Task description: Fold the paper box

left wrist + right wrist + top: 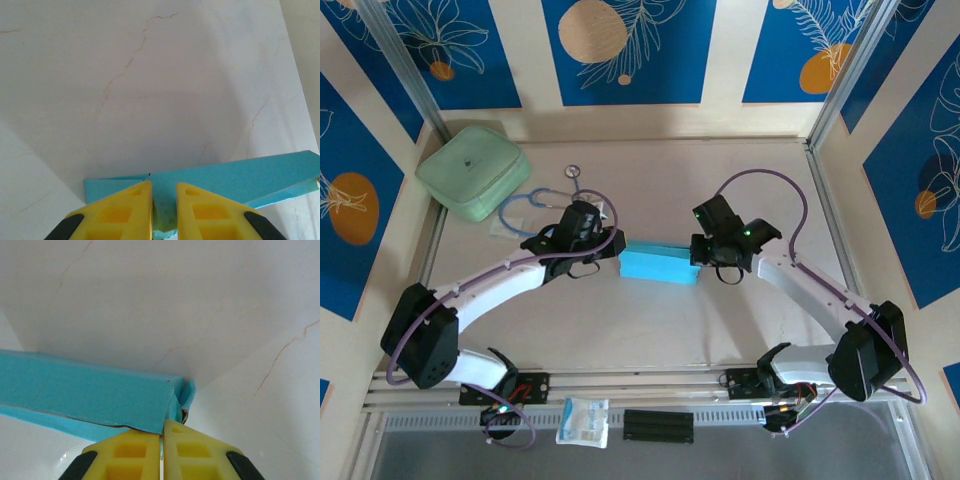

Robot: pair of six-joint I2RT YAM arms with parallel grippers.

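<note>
pinching the folded-up sky-blue paper box [658, 266] endwise are left end effector [163, 189] and right end effector [161, 427].

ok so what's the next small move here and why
Probably nudge the right gripper inward to press the box's end flap flush. That flap juts out from the end, right at the almost closed jaws, while the left gripper clamps the other end steady.

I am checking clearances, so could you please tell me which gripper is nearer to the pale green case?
Left. The left gripper sits at the paper box's left end, just down-right of the green case; the right gripper is at the box's right end, farther off.
</note>
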